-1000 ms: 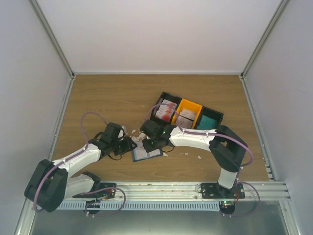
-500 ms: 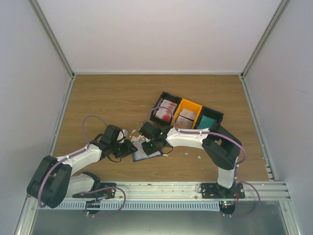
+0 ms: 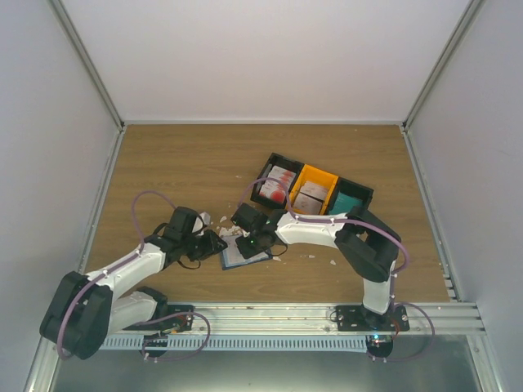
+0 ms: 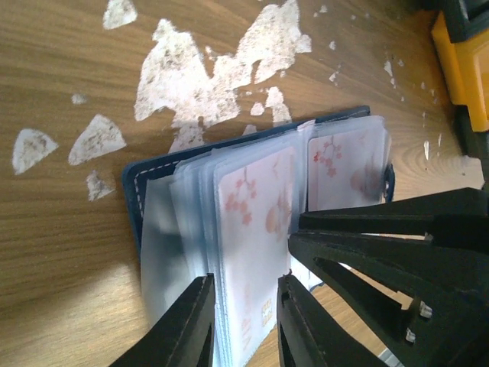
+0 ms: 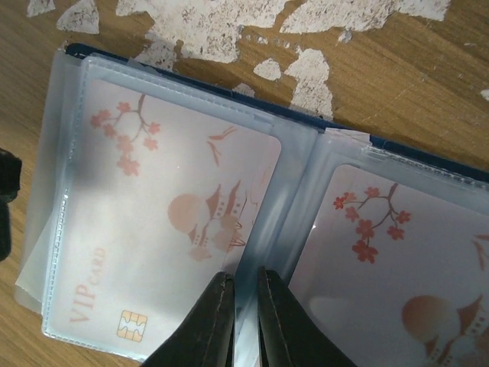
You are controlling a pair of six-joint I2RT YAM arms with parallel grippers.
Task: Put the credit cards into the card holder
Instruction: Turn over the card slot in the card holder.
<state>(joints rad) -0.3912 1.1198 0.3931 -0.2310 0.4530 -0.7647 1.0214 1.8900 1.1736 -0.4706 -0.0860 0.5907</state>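
The card holder [image 4: 134, 191] lies open on the wooden table [image 3: 180, 163], near its middle, between the two arms. We note credit cards [image 5: 168, 206] seated in its clear sleeves [image 5: 298, 191], one on either side of the fold. The right gripper [image 5: 244, 277] is clenched thin on a sleeve edge at the fold. The left gripper [image 4: 244, 281] straddles the fanned sleeve stack; whether it presses, we cannot tell. Torn white scraps [image 4: 206, 69] lie just beyond. The tray boxes [image 3: 325, 174] sit farther back on the right.
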